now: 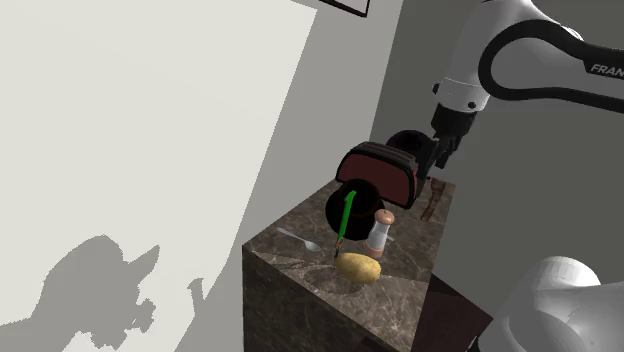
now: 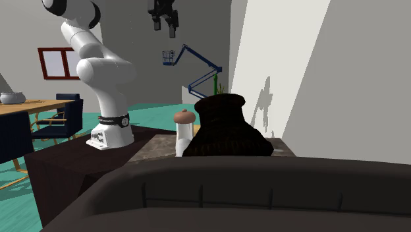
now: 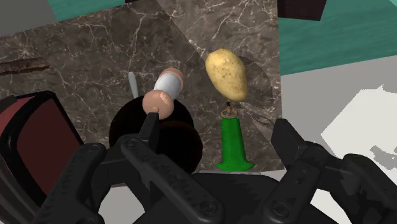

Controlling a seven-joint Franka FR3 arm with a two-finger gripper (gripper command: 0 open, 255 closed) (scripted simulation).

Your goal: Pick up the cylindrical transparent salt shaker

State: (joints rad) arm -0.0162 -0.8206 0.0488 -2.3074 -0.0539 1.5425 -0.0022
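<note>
The pick-up has not begun, as far as these views show. The hand (image 2: 165,28) hangs open and empty near the top of the second exterior view, high over the table (image 1: 290,290) and well apart from everything on it. In the wrist view its two black fingers (image 3: 153,172) stand wide apart with nothing between them. The salt shaker (image 1: 381,232) stands on the marbled tabletop a little right of the middle of the shoulder view. It is just beside a potato (image 1: 358,267) lying below it in the frame, and close to a leaning green stick (image 1: 345,220) and a black round object (image 1: 350,205) on its left. A spoon (image 1: 298,240) lies further left, and a dark red appliance (image 1: 380,170) sits above, towards the hand. The shaker's body is drawn white rather than clear, with a pinkish-brown cap. It is upright: its long axis runs vertically, cap up and base on the table. The second exterior view agrees, showing it left of centre beside the dark object and behind the dark red appliance. Looking down in the wrist view, the shaker appears foreshortened above the black round object, with the cap nearest the camera. It lies nearer the left-hand finger than midway between the two. Everything remains to be done: centre the hand over the cap, come down so the fingers straddle the body, close and lift. I judge the neighbours on either side leave little room for the fingers.
</note>
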